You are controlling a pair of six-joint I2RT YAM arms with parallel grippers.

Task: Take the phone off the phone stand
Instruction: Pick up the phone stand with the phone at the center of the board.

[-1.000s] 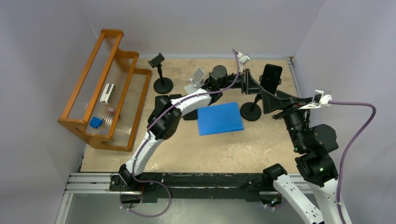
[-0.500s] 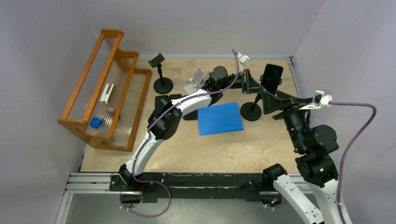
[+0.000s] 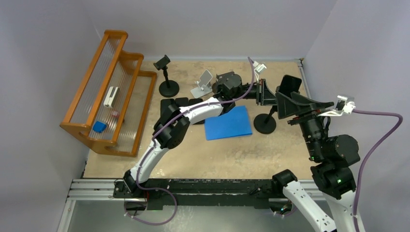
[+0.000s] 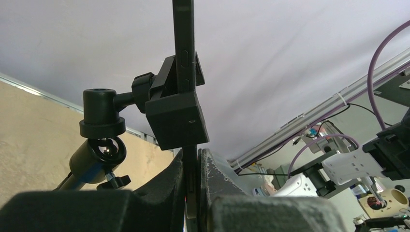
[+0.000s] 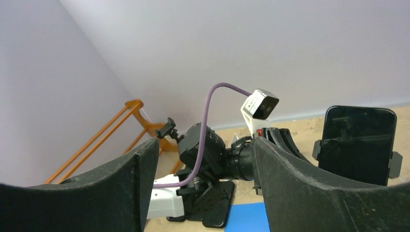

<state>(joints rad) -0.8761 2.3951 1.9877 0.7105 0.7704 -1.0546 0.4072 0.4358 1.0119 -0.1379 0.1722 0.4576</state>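
Black phone (image 5: pixel 358 144), black phone stand (image 3: pixel 265 125), blue mat (image 3: pixel 227 123), orange rack (image 3: pixel 115 35)

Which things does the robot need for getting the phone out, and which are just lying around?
Needed: phone, phone stand, left tool pinching the phone.
Lying about: blue pad, wooden rack, empty black stand, white stand.

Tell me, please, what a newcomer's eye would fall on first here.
The black phone stands in the stand's clamp at the far right, with the left gripper shut on it. The right gripper hangs open near it. At the left stands a tall orange rack.
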